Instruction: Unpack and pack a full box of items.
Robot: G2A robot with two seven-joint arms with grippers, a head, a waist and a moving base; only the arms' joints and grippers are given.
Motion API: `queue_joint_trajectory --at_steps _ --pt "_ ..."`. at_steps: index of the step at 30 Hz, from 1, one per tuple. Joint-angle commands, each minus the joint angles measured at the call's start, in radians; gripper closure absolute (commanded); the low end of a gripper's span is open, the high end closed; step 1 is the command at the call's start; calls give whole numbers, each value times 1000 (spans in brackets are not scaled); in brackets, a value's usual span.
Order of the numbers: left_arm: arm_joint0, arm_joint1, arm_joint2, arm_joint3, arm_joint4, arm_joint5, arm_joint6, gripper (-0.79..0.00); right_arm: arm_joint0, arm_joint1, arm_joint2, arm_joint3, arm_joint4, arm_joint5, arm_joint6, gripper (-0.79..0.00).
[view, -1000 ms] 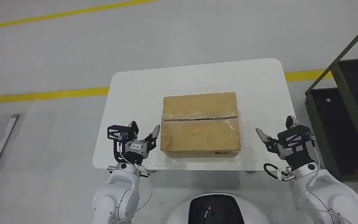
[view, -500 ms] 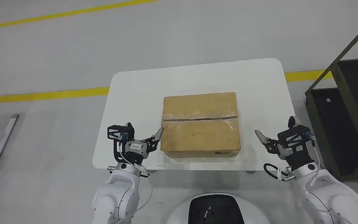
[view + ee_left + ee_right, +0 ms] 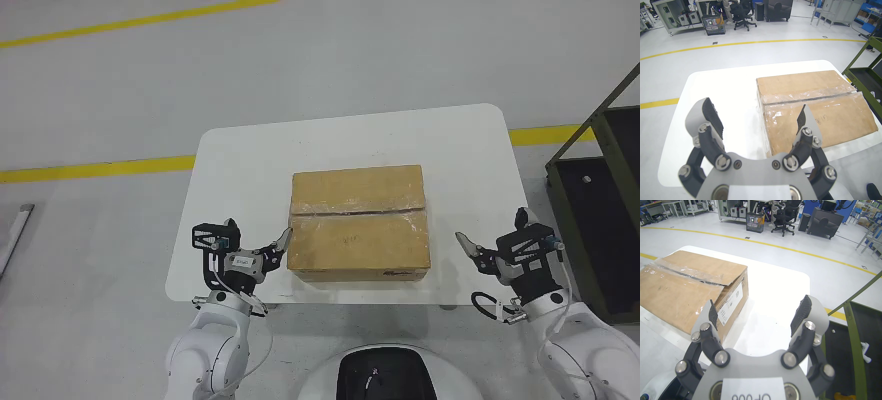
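Observation:
A closed brown cardboard box (image 3: 359,222) with clear tape along its top seam rests in the middle of the white table (image 3: 250,170). The box (image 3: 814,106) fills the left wrist view's right side, and the box (image 3: 687,287) has a white label on its end in the right wrist view. My left gripper (image 3: 258,240) stands open at the table's near edge, one fingertip close beside the box's near corner. My left gripper (image 3: 757,109) holds nothing. My right gripper (image 3: 492,236) is open past the table's other near corner, apart from the box. My right gripper (image 3: 761,308) is empty.
A green metal cart (image 3: 600,200) with a dark tray stands just beyond the table's end by my right arm; the cart (image 3: 857,344) shows small white parts inside. Yellow floor lines (image 3: 90,168) run behind the table. Bare table surface lies around the box.
My left gripper has edged slightly toward the box's near corner. The right gripper opened a little wider. The box has not moved.

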Motion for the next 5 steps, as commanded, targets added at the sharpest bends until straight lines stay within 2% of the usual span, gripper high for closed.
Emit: queue_joint_trajectory --at_steps 1,5 --pt "0 0 0 0 0 0 0 -785 0 0 0 0 0 0 0 -784" --pt "0 0 0 0 0 0 0 -785 0 0 0 0 0 0 0 -784"
